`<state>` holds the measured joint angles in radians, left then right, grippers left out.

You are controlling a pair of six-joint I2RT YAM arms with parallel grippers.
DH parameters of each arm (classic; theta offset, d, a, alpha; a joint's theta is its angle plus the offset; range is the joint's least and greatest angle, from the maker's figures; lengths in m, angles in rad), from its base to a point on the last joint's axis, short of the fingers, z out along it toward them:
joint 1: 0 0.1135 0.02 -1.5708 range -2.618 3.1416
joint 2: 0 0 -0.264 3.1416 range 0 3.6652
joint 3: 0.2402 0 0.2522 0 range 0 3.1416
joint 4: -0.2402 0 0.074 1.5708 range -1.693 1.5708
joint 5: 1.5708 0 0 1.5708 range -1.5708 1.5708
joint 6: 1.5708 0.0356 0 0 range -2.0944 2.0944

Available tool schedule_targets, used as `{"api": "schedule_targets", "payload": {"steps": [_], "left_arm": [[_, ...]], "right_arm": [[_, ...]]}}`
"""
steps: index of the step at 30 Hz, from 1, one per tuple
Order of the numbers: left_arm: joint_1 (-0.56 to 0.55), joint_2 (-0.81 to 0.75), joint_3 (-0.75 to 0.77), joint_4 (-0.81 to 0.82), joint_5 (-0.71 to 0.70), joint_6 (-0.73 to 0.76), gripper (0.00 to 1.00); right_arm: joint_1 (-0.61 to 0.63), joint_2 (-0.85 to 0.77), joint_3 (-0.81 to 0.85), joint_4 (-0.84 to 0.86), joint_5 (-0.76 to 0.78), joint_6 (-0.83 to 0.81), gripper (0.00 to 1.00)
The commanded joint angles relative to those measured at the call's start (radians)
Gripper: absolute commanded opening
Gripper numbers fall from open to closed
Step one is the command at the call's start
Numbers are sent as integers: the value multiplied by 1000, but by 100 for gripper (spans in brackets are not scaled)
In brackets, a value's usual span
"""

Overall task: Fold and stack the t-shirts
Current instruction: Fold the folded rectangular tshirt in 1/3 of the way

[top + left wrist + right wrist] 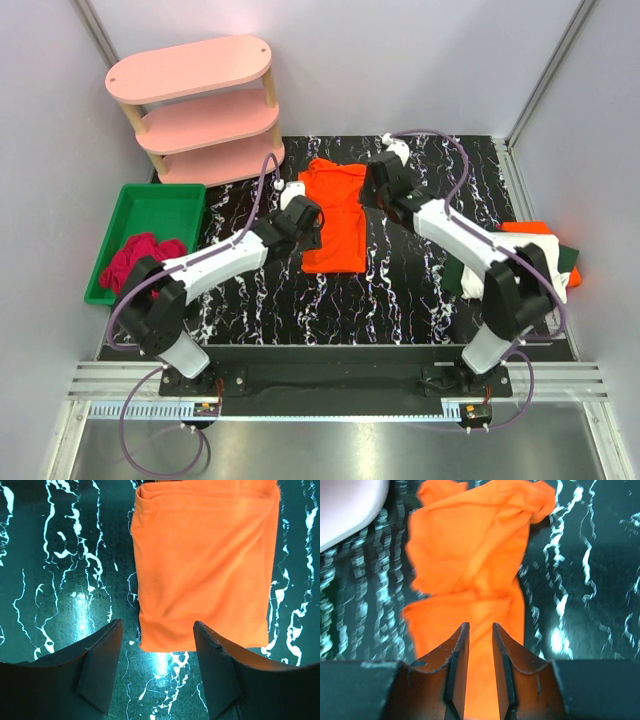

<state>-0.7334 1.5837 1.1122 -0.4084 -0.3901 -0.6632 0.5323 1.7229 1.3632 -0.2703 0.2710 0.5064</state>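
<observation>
The bright orange t-shirt (338,218) lies partly folded in the middle of the black marble table (400,290). In the left wrist view its smooth folded end (205,565) lies just beyond my open, empty left gripper (157,635), which hovers at the shirt's left edge (312,230). My right gripper (478,640) is over the rumpled upper part of the shirt (470,555), jaws nearly together with a narrow gap and nothing clearly held; in the top view it (370,192) is at the shirt's right side. Folded orange, white and dark green t-shirts (535,255) are stacked at the right.
A green bin (150,215) holding red cloth (140,255) stands at the left edge. A pink three-tier shelf (200,110) stands at the back left. White walls close in both sides.
</observation>
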Motion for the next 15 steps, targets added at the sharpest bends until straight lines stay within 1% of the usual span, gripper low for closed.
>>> {"api": "schedule_targets", "payload": {"steps": [1,2,4,5,8,10,15], "left_arm": [[-4,-13,-52,23,-3,-44,63],[-4,-4,-67,25,5,-53,63],[-8,16,-90,36,25,-79,62],[-9,19,-100,43,31,-87,62],[-11,25,-135,86,56,-105,62],[-11,30,-146,108,65,-113,62],[-12,35,-147,111,71,-121,62]], "right_arm": [[61,-104,-150,-10,-13,73,32],[70,-112,-204,-12,-13,86,32],[90,-132,-258,-10,-30,122,34],[90,-135,-306,-12,-58,139,34],[104,-149,-387,12,-110,187,36],[113,-164,-435,39,-118,208,37],[123,-163,-467,62,-112,216,38]]}}
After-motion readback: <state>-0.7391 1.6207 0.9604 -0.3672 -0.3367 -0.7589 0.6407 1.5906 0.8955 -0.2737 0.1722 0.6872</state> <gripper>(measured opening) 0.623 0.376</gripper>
